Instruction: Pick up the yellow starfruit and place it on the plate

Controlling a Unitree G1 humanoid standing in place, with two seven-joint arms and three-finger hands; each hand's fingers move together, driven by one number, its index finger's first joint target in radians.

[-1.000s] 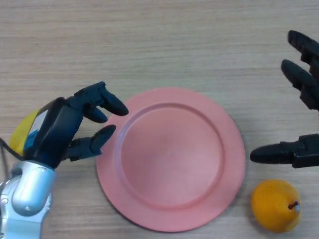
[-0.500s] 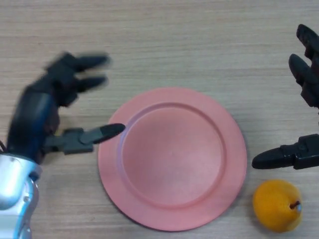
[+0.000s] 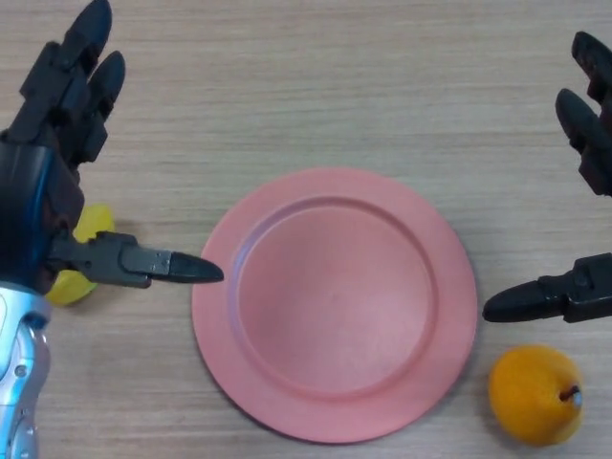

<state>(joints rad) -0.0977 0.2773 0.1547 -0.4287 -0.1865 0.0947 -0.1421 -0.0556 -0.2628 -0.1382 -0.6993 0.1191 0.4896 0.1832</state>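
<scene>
The yellow starfruit (image 3: 84,251) lies on the table at the left, mostly hidden under my left hand (image 3: 43,182). That hand hovers over it, open, its fingers stretched away from me and its thumb pointing right toward the plate. The pink plate (image 3: 335,304) sits in the middle of the table with nothing on it. My right hand (image 3: 583,220) shows at the right edge, open, with its thumb pointing left near the plate's rim.
An orange fruit (image 3: 534,393) with a short stem lies at the lower right, just beyond the plate and below my right thumb. The surface is a light wooden table (image 3: 306,86).
My left hand has opened from a curl and swung back left, away from the plate's rim, uncovering part of the starfruit. The right hand has barely moved.
</scene>
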